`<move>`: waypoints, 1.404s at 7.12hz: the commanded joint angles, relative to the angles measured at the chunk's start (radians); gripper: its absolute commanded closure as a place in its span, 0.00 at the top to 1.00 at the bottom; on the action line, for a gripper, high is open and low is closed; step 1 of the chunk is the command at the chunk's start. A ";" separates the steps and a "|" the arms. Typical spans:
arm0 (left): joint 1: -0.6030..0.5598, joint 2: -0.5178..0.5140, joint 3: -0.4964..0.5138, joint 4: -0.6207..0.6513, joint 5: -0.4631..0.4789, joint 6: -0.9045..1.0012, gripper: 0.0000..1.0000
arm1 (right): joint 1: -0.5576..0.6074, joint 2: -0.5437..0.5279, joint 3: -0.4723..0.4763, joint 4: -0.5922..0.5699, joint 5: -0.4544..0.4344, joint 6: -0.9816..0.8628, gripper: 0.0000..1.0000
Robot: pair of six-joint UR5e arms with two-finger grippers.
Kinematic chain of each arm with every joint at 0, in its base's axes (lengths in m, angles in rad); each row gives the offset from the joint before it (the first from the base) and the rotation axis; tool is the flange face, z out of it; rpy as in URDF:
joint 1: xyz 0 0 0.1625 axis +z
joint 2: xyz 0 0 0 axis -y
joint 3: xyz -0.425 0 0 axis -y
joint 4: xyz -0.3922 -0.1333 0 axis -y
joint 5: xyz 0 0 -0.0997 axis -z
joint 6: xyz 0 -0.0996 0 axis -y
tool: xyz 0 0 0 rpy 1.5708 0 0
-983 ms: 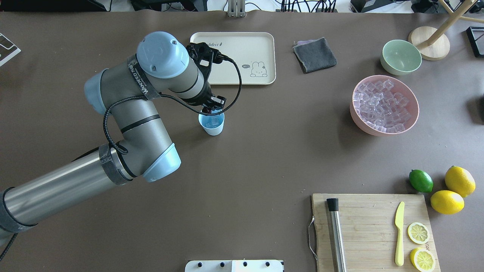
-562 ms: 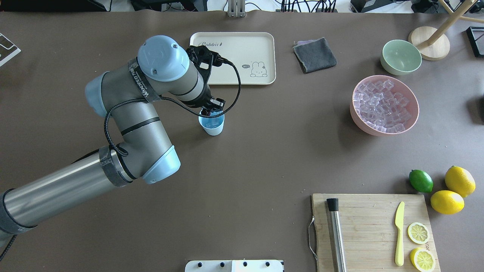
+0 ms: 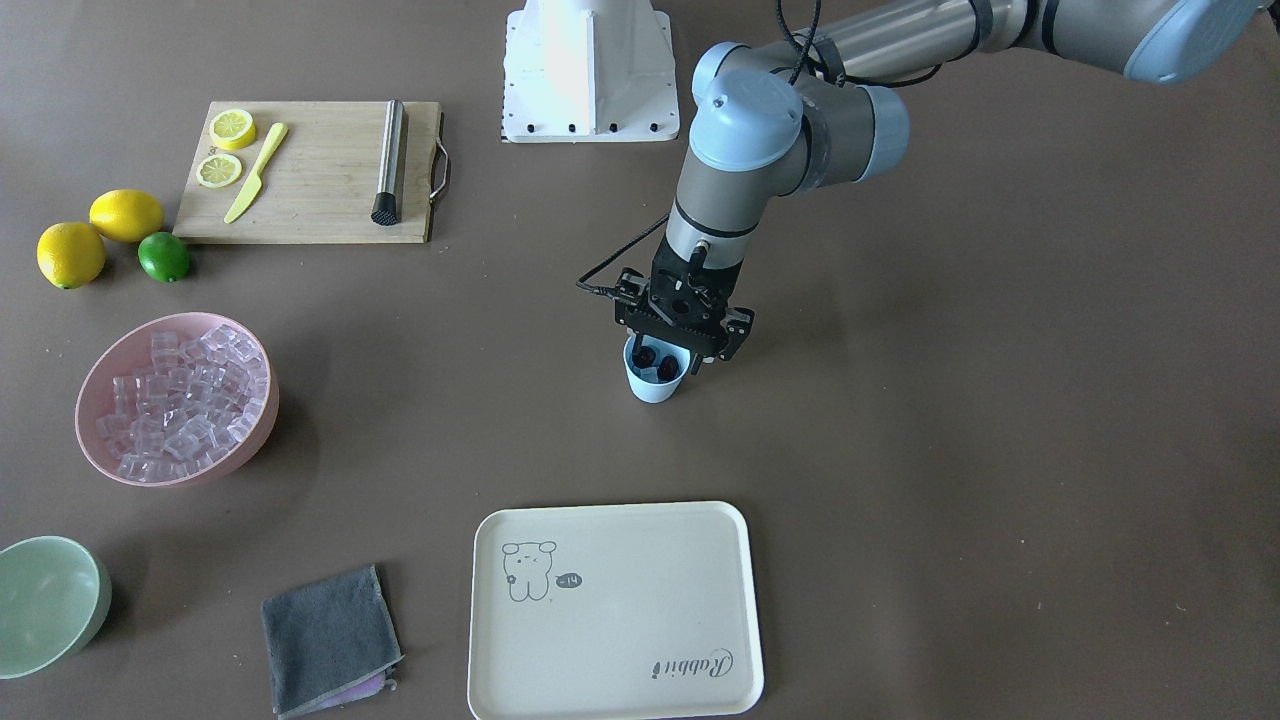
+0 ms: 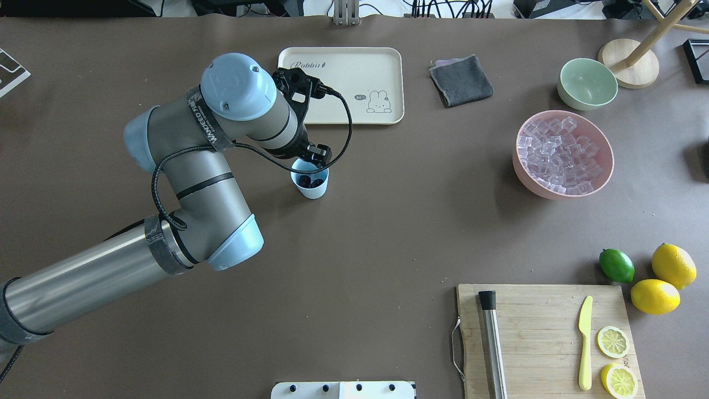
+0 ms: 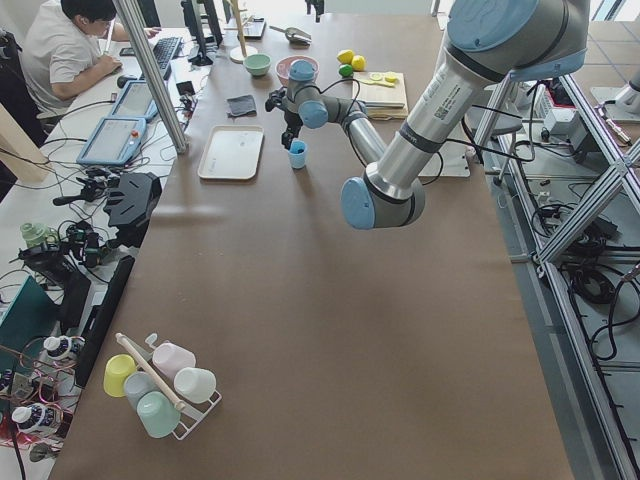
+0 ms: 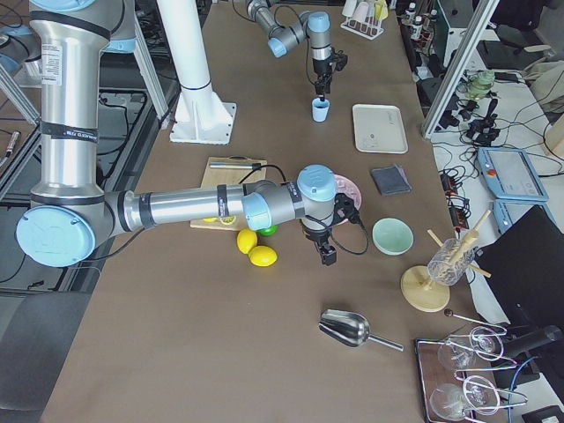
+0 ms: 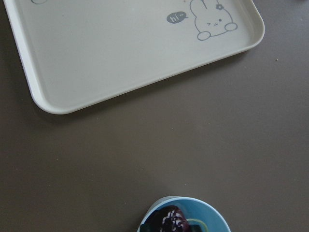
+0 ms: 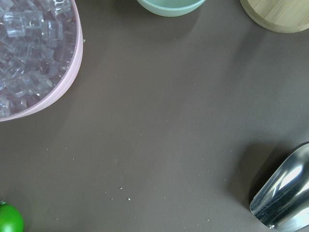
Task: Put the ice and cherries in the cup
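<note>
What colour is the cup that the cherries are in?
The cup is light blue, clearest in the overhead view.

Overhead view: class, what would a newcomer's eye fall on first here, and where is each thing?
The big grey left arm, reaching in from the left with its hand over the light-blue cup mid-table, dark cherries inside. Then the pink bowl heaped with clear ice at right, and the bright lemons at the lower right.
</note>
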 commanded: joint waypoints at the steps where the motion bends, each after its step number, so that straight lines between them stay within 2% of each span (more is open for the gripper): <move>1: -0.025 0.035 -0.045 0.000 -0.003 0.001 0.82 | 0.000 0.000 0.001 0.000 0.000 0.001 0.99; 3: -0.138 0.150 -0.099 -0.006 -0.043 0.003 0.82 | 0.000 0.009 -0.002 -0.002 0.000 0.007 0.99; 5: -0.284 0.252 -0.105 -0.057 -0.174 0.033 0.76 | 0.000 0.014 -0.001 0.000 0.000 0.009 0.99; 6: -0.371 0.332 -0.109 -0.066 -0.198 0.152 0.97 | 0.000 0.015 -0.001 0.000 0.000 0.009 0.99; 8: -0.566 0.475 -0.103 -0.093 -0.257 0.310 0.98 | 0.000 0.018 0.001 0.000 0.002 0.009 0.99; 10: -0.733 0.593 -0.071 -0.106 -0.339 0.595 0.98 | 0.000 0.026 -0.007 -0.002 -0.006 0.004 0.99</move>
